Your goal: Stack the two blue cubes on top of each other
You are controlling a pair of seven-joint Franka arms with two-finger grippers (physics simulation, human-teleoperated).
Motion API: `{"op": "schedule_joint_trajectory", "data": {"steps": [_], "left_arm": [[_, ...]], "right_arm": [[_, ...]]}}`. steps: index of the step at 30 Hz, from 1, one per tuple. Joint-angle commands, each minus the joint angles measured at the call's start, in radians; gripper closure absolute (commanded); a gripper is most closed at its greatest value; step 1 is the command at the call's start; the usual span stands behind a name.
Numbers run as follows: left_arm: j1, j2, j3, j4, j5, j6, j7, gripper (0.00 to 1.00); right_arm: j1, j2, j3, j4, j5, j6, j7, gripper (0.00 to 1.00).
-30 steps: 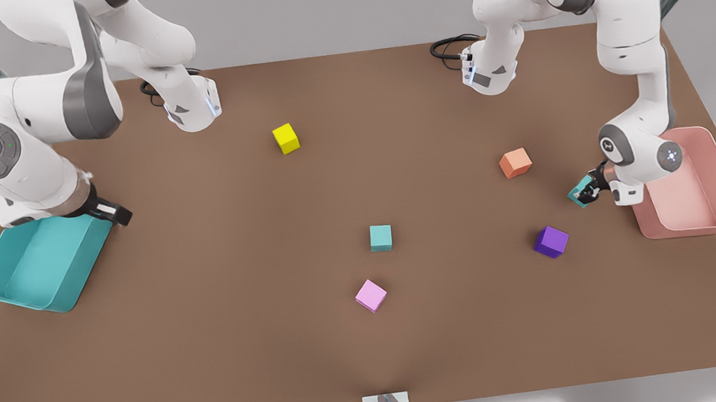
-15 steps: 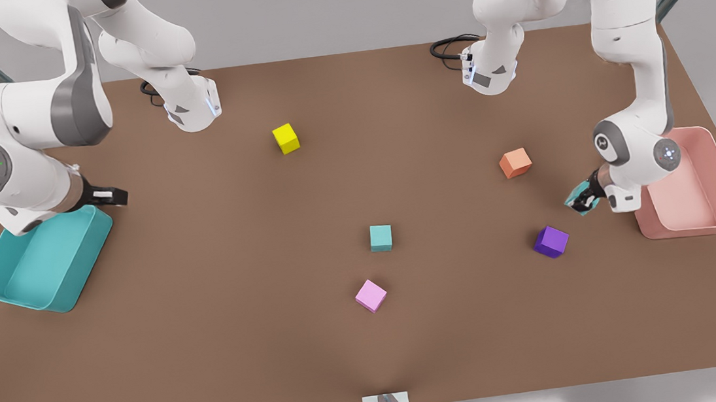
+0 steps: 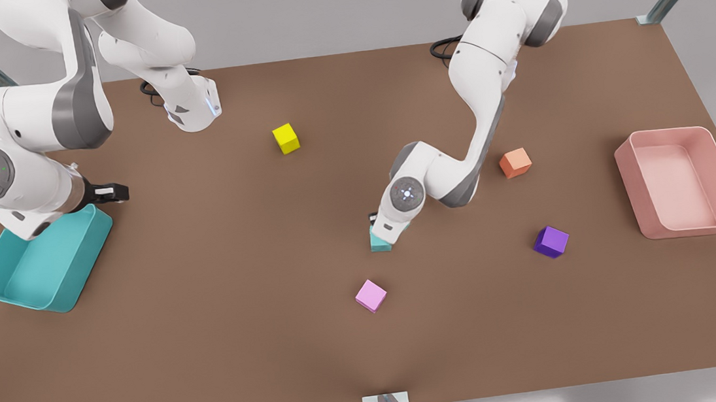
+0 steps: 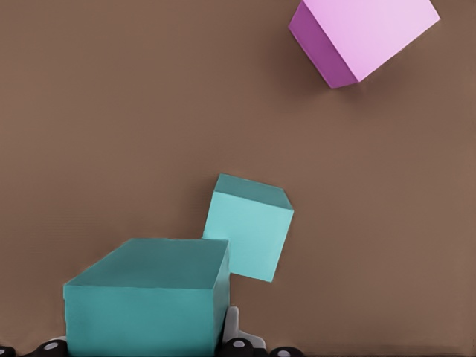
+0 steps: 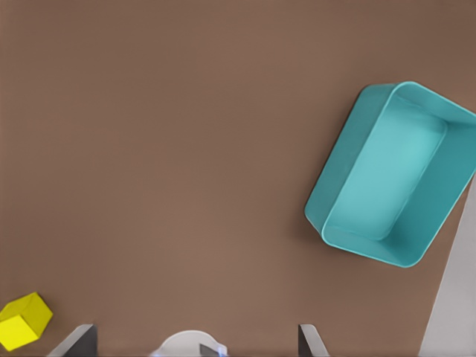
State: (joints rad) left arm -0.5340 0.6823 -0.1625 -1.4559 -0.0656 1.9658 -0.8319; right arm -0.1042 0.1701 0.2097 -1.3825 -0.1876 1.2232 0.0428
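Observation:
In the left wrist view, my left gripper (image 4: 145, 335) is shut on one blue cube (image 4: 149, 301). The other blue cube (image 4: 249, 227) rests on the brown table just beyond it, lower and off to one side, not lined up. In the front view the left gripper (image 3: 379, 226) hangs over the table's middle, directly above that resting blue cube (image 3: 380, 245); the wrist hides the held cube. My right gripper (image 3: 109, 193) waits open at the front view's left, above the teal tray's edge.
A pink cube (image 3: 371, 295) lies close in front of the resting cube. A purple cube (image 3: 551, 241), an orange cube (image 3: 515, 163) and a yellow cube (image 3: 286, 138) are scattered. The teal tray (image 3: 8, 287) sits at the front view's left, a pink tray (image 3: 630, 161) at its right.
My left arm has swung from beside the pink tray to the middle of the table, carrying the blue cube to above the other one. The right arm has barely moved.

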Motion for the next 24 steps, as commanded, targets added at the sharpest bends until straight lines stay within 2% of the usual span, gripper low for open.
{"op": "schedule_joint_trajectory", "data": {"steps": [1, 5, 10, 23, 24], "left_arm": [[-0.003, 0.013, -0.019, 0.000, -0.029, 0.068, -0.437, 0.44], [-0.001, 0.014, -0.020, 0.000, -0.028, 0.077, -0.434, 0.44], [-0.003, 0.028, -0.022, 0.006, 0.013, 0.194, -0.424, 0.45], [-0.001, 0.072, -0.022, 0.025, 0.033, 0.196, -0.424, 0.44], [-0.001, 0.079, -0.022, 0.025, 0.033, 0.196, -0.424, 0.35]], "right_arm": [[0.001, 0.003, 0.000, 0.000, 0.000, -0.005, -0.097, 0.00], [0.001, 0.006, 0.000, 0.000, 0.002, -0.008, -0.097, 0.00], [0.001, 0.011, 0.000, 0.000, 0.002, -0.008, -0.097, 0.00], [0.003, 0.012, -0.010, 0.002, 0.002, -0.007, -0.098, 0.00], [0.003, 0.011, -0.010, 0.002, 0.002, -0.007, -0.098, 0.00]]}}
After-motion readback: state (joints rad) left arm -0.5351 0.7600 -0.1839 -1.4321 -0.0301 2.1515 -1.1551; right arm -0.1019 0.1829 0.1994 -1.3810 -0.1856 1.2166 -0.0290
